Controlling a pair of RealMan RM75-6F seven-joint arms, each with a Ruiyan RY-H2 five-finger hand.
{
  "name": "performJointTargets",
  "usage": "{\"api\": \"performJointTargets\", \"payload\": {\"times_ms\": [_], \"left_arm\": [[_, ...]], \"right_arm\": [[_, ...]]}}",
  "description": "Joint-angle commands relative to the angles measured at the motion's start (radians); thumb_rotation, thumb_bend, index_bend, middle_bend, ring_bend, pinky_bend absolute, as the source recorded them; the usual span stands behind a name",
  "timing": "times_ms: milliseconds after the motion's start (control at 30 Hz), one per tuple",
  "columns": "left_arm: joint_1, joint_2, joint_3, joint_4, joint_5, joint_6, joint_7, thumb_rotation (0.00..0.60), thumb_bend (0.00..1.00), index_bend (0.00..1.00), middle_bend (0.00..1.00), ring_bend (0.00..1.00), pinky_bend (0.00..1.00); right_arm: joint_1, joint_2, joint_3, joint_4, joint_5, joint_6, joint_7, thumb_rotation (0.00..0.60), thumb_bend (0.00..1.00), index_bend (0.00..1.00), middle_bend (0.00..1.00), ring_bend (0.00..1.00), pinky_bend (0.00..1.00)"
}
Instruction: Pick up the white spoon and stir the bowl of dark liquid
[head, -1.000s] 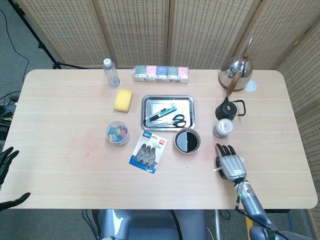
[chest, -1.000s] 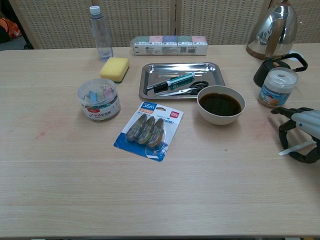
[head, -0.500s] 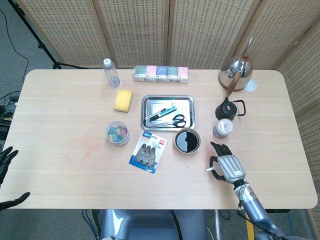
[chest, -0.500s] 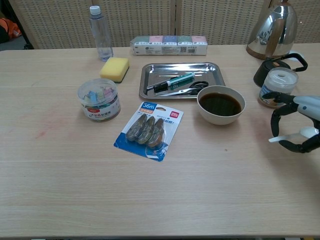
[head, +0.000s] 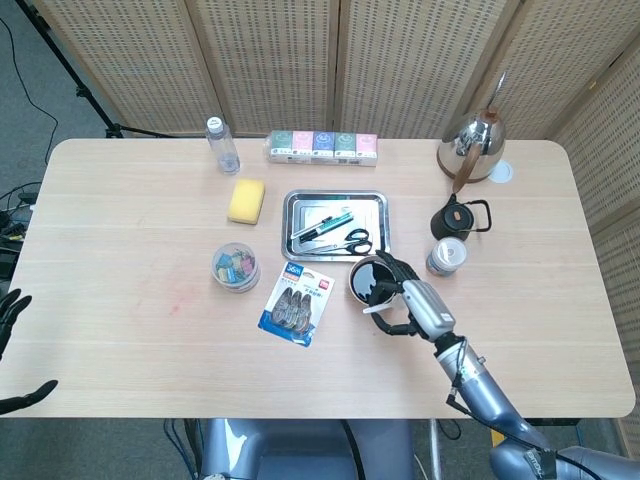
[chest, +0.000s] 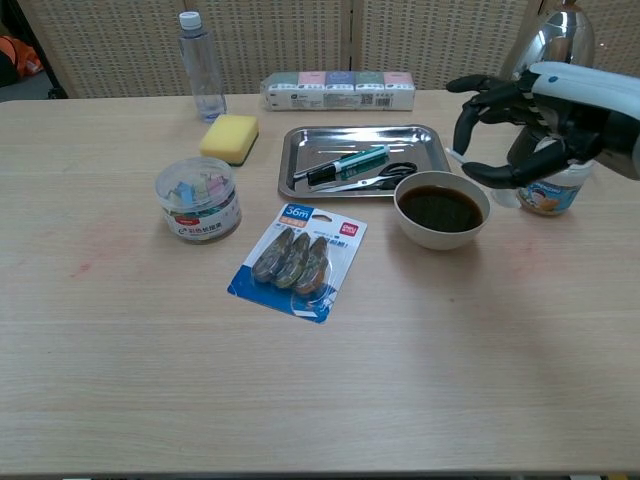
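The white spoon (chest: 468, 163) is held in the right hand (chest: 520, 120), fingers closed around it, above the bowl's (chest: 441, 225) 2 o'clock edge. The left hand (head: 12, 350) is kept open.

Your table (chest: 120, 380) is pale wood grain, matt. The tray (chest: 430, 140) is brushed metal with a soft sheen; the kettle (chest: 545, 60) behind is mirror-polished metal. The bowl (chest: 441, 232) looks smooth cream ceramic, its liquid (chest: 440, 208) dark and glossy. Your right hand (chest: 520, 115) shows matt black fingers under a glossy white shell. The sponge (chest: 229, 136) is yellow foam, porous. The bottle (chest: 202, 70) and tub (chest: 198, 200) are clear plastic. The blister pack (chest: 298, 262) is shiny plastic on blue card.
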Motion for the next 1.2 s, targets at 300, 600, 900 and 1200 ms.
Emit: {"api": "performJointTargets", "payload": {"times_ms": [300,600,900,1200], "left_arm": [[-0.021,0.003,-0.016,-0.008,-0.042,-0.032,0.001,0.6,0.07,0.0,0.0,0.0,0.0],[-0.026,-0.006,-0.023,-0.011,-0.053,-0.037,0.024,0.6,0.07,0.0,0.0,0.0,0.0],[-0.034,-0.009,-0.027,-0.018,-0.069,-0.055,0.038,0.6,0.07,0.0,0.0,0.0,0.0],[-0.041,-0.016,-0.031,-0.025,-0.083,-0.067,0.061,0.6,0.07,0.0,0.0,0.0,0.0]], "right_arm": [[0.162,-0.111,0.122,0.032,0.292,-0.129,-0.04,0.6,0.44,0.61,0.0,0.0,0.0],[0.21,-0.152,0.12,0.142,0.342,-0.17,-0.061,0.6,0.44,0.61,0.0,0.0,0.0],[0.225,-0.155,0.121,0.206,0.365,-0.205,-0.038,0.6,0.44,0.61,0.0,0.0,0.0],[0.227,-0.157,0.104,0.27,0.368,-0.245,-0.016,0.6,0.44,0.61,0.0,0.0,0.0]]}}
